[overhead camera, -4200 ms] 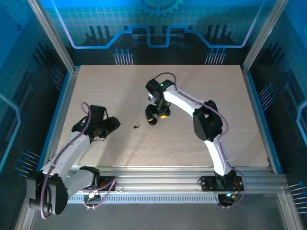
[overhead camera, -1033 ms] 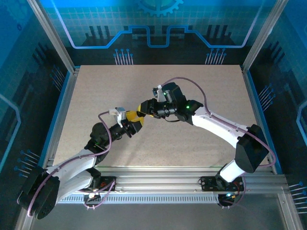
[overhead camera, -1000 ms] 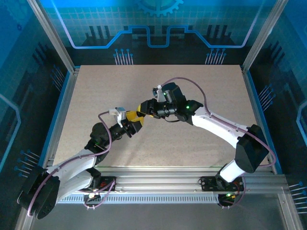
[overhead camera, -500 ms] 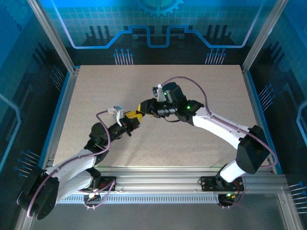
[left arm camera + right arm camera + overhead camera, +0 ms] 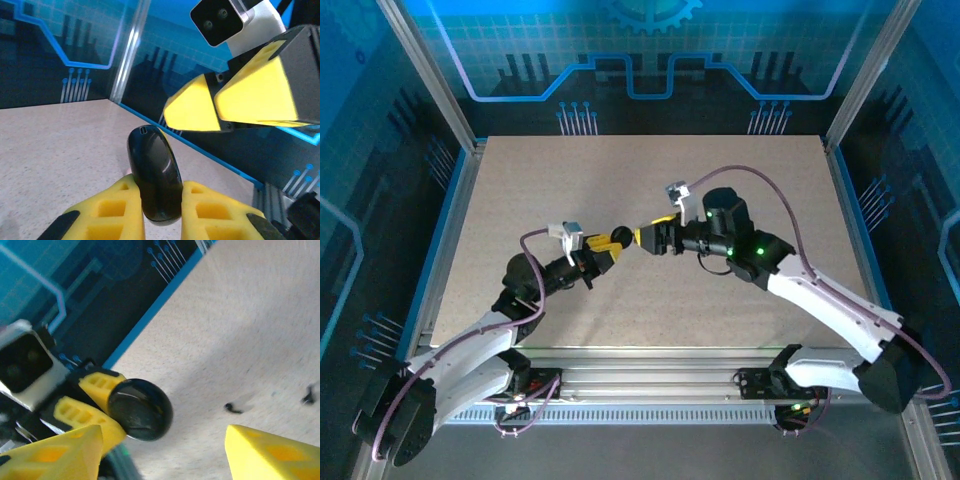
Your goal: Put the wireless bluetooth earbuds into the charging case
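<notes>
A glossy black, round, pebble-shaped charging case [image 5: 155, 175] is clamped between the yellow foam-padded fingers of the left gripper [image 5: 160, 192] and is held up above the pale speckled tabletop [image 5: 240, 330]. In the left wrist view the case is seen edge-on and upright, with its lower half pinched between the two pads and a small mark or port near its top rim. In the right wrist view the same case [image 5: 141, 410] is presented face-on as a dark shiny disc crossed by a faint curved line. It appears closed, though this cannot be told for certain.

The right gripper [image 5: 165, 455] is spread wide and nothing is held in it. Its yellow fingers are pointed at the case from close by, and no contact with it is seen. In the top view the left gripper [image 5: 608, 241] and right gripper [image 5: 648, 236] are set tip to tip near the middle of the table.

Two tiny black curved earbuds [image 5: 232, 407] [image 5: 307, 398] are lying on the tabletop, apart from each other and well away from the case. They are too blurred for detail.
</notes>
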Controlling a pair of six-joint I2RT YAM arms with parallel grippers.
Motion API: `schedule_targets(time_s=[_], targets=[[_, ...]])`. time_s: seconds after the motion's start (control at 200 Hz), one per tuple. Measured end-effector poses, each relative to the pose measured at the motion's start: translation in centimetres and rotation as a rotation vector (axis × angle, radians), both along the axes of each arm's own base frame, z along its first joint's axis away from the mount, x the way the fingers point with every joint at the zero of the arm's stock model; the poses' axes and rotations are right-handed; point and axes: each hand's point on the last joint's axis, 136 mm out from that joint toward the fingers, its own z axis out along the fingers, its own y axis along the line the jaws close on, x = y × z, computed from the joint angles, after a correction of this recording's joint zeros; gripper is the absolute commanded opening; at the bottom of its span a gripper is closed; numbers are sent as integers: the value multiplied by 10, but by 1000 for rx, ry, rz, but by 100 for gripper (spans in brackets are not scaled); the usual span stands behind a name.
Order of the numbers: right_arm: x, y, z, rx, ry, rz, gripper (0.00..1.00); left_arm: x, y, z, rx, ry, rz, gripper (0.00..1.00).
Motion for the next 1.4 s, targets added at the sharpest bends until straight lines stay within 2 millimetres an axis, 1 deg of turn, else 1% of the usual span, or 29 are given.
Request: schedule_targets(time_s=[0.085,0.14,0.22,0.32,0.395,0.47,0.76,1.126,1.301,1.401], targets=[[-7,-9,7,-36,-131,67,59,-5,-4,7,-2,-17,-40,12],[-10,-15,13,-61,-222,113,56,-8,-7,12,-3,-27,-64,12],[-15,-24,20,-97,-335,175,56,-12,-10,18,-4,-42,-100,12],[-25,-28,17,-161,-437,267,56,-18,-14,26,-5,-63,-144,12],[-34,-27,13,-204,-484,352,56,-22,-17,31,-5,-75,-172,12],[-40,-24,13,-228,-518,426,56,-25,-18,32,-2,-80,-195,12],[-53,-10,26,-214,-576,623,54,-33,-22,33,5,-87,-248,12],[-53,8,30,-187,-538,771,50,-39,-25,34,11,-93,-292,12],[-56,14,29,-171,-514,832,44,-43,-26,37,12,-102,-313,12],[-56,17,27,-168,-495,857,35,-45,-28,37,14,-101,-329,12]])
